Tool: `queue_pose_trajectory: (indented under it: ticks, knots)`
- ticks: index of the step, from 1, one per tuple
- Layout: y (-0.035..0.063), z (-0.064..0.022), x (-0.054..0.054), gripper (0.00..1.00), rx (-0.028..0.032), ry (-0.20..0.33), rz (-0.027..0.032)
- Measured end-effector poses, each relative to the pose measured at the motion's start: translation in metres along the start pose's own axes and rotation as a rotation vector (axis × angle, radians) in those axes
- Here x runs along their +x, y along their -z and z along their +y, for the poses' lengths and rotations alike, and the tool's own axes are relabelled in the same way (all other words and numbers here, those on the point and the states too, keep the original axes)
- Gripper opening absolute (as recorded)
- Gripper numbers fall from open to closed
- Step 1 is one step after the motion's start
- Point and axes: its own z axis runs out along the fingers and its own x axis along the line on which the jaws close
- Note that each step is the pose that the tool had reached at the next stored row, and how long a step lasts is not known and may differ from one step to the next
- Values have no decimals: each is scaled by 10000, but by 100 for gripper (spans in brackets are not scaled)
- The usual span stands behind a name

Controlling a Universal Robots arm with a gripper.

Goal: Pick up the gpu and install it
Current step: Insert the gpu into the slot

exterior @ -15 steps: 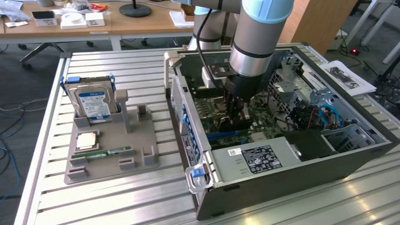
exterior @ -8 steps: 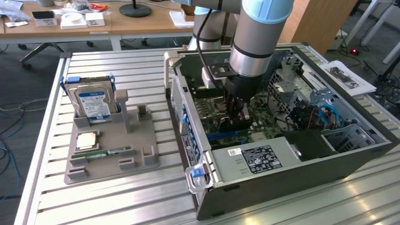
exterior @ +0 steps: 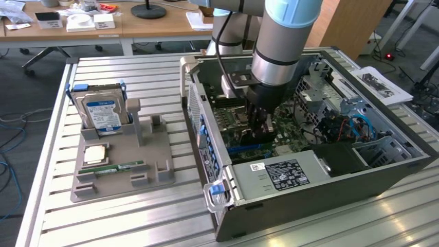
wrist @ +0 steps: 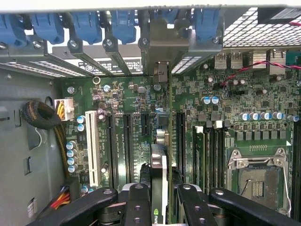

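Note:
My gripper (exterior: 258, 129) reaches down into the open PC case (exterior: 302, 177), over the green motherboard (exterior: 237, 110). In the wrist view its black fingers (wrist: 138, 203) stand on either side of the gpu (wrist: 159, 165), which I see edge-on as a thin card held upright. The gripper (wrist: 160, 190) is shut on it. The card stands over the dark expansion slots (wrist: 128, 141) of the motherboard (wrist: 263, 94), and its far end points at the rear slot openings (wrist: 160, 70) of the case. I cannot tell whether its edge touches a slot.
Beside the case, at the exterior view's left, a grey holder (exterior: 127, 170) carries a silver hard drive (exterior: 103, 114), a CPU (exterior: 94, 153) and a narrow memory stick (exterior: 120, 167). Inside the case are a white slot (wrist: 92, 146), an empty CPU socket (wrist: 256, 181), blue retention clips (wrist: 122, 23) and cable bundles (wrist: 44, 115).

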Motion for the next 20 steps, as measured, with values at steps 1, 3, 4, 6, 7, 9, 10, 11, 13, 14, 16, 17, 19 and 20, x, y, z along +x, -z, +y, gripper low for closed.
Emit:
queue_pose_trajectory:
  ticks: [1,3,4,6,7,9,10,11,13,14,16,17,19,20]
  knots:
    - [-5,0,0,27,-1,0,1]
    - [-13,0,1,27,-1,1,2]
    - [-17,0,1,27,-1,0,1]
    - [-26,0,1,27,-1,1,3]
    - [-28,0,1,27,-2,1,4]
    - [-29,1,1,27,-2,0,5]
    - [-29,0,1,27,-2,1,5]
    - [-30,0,1,27,-1,0,2]
    - [-35,1,1,27,0,0,0]
    - [-36,2,1,27,-1,0,1]
    - [-36,2,1,27,-1,1,3]
    - [-36,3,1,27,-2,0,3]
    - [-43,3,1,27,1,0,-1]
    - [-47,3,1,27,1,0,-2]
